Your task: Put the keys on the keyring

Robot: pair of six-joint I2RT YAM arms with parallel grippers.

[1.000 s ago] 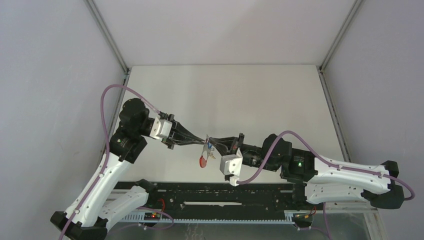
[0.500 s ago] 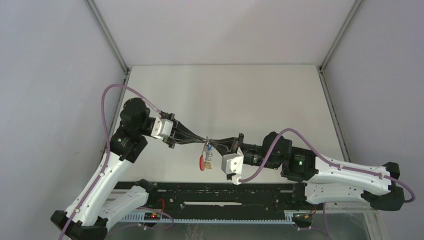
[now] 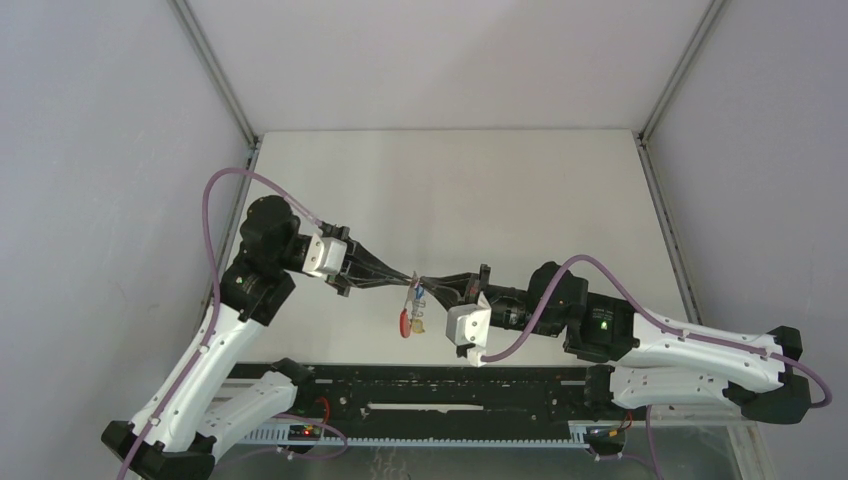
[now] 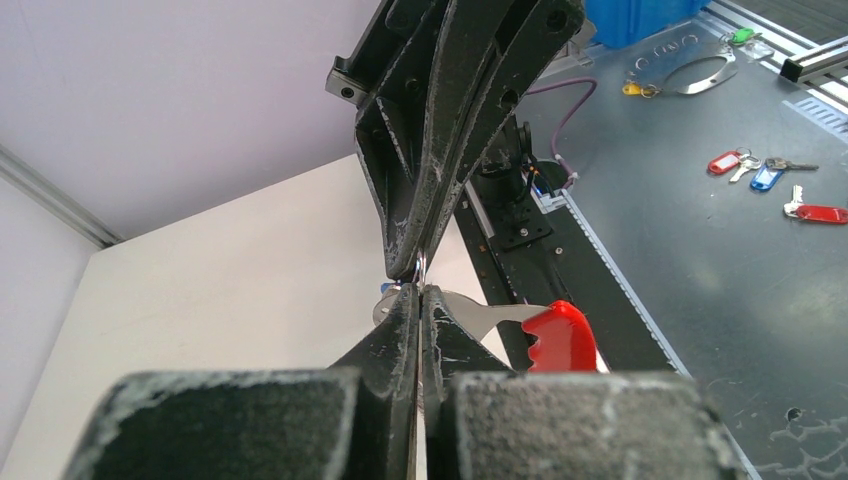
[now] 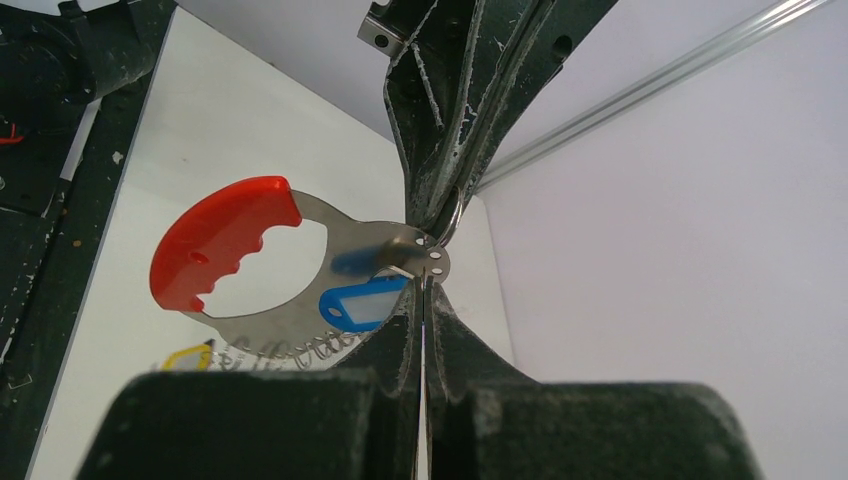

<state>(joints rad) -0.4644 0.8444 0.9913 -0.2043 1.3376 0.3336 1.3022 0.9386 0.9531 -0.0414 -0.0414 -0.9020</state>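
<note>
My two grippers meet tip to tip above the white table (image 3: 520,200). The left gripper (image 3: 408,279) (image 4: 420,293) is shut on the end of the grey keyring (image 5: 300,325), by its wire ring. The keyring hangs below the tips, with its red band (image 3: 403,322) (image 4: 560,336) (image 5: 225,245) lowest. The right gripper (image 3: 425,282) (image 5: 425,286) is shut, with a thin strip between its pads. The blue-tagged key (image 5: 365,303) (image 3: 418,293) hangs right at its tip. The yellow-tagged key (image 5: 185,356) (image 3: 418,322) hangs by the keyring's row of wire clips (image 5: 290,348).
A black rail (image 3: 420,385) runs along the table's near edge. Grey walls with metal corner posts (image 3: 215,75) close in the back and sides. Beyond the table, a metal bench holds spare tagged keys (image 4: 765,178) and another keyring (image 4: 690,75).
The keyring has sunk a little and hangs straighter under the meeting fingertips. The yellow tag now shows beside the red band. The right arm has barely moved.
</note>
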